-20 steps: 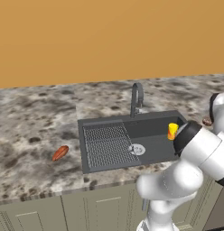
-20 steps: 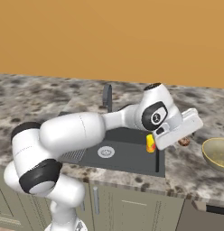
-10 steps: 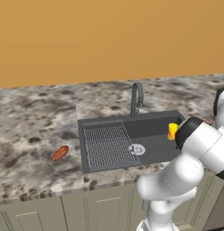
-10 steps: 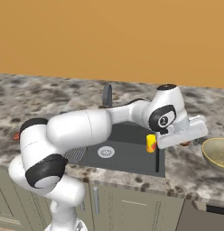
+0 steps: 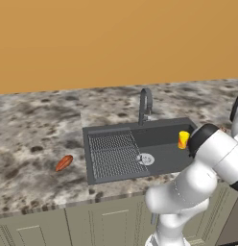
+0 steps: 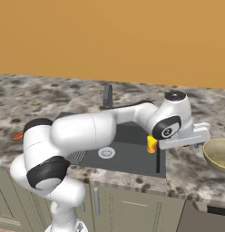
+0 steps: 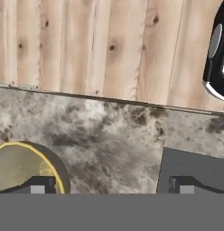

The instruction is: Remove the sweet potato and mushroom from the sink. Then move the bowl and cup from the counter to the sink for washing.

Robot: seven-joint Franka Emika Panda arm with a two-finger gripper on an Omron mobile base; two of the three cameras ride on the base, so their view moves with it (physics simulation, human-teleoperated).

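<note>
The yellow cup (image 5: 183, 139) stands inside the dark sink (image 5: 116, 166) against its right wall, also seen as the cup (image 6: 151, 144). On the counter to the left of the basin lies the orange-red sweet potato (image 5: 64, 163). The tan-gold bowl (image 6: 218, 156) sits on the counter right of the sink (image 6: 132, 158). My gripper (image 6: 196, 144) hovers open between sink and bowl, holding nothing. In the hand view one fingertip (image 7: 38, 186) is over the bowl (image 7: 19, 167) and the other is over the sink's corner (image 7: 195, 167). The mushroom is partly hidden behind my arm.
A grey arched faucet (image 5: 146, 103) rises behind the basin. The ribbed drainer grid (image 5: 113, 153) fills the sink's left half. Speckled granite counter (image 7: 109, 135) runs on both sides, and its front edge drops to a wooden floor (image 7: 109, 45).
My hand has swung right, away from the cup and toward the bowl, staying open. The cup, sweet potato and bowl have not moved.
</note>
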